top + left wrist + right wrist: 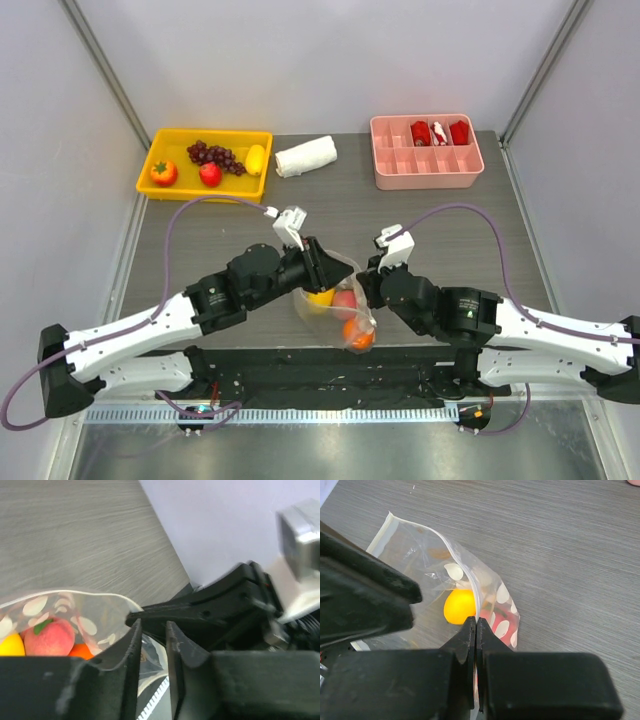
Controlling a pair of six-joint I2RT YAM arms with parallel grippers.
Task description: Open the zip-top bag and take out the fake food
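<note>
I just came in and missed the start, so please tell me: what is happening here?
The zip-top bag is being worked on from both sides. The right tool is shut on one side of its mouth; the left tool has its fingers slightly apart around the other side. The mouth looks open, but fake food is inside: yellow, pink and orange pieces. Other fruits lie in the yellow tray.

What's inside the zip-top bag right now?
A yellow piece, a pink-red peach and an orange piece show through the zip-top bag. Anything beneath them is hidden by the fruit itself.
</note>
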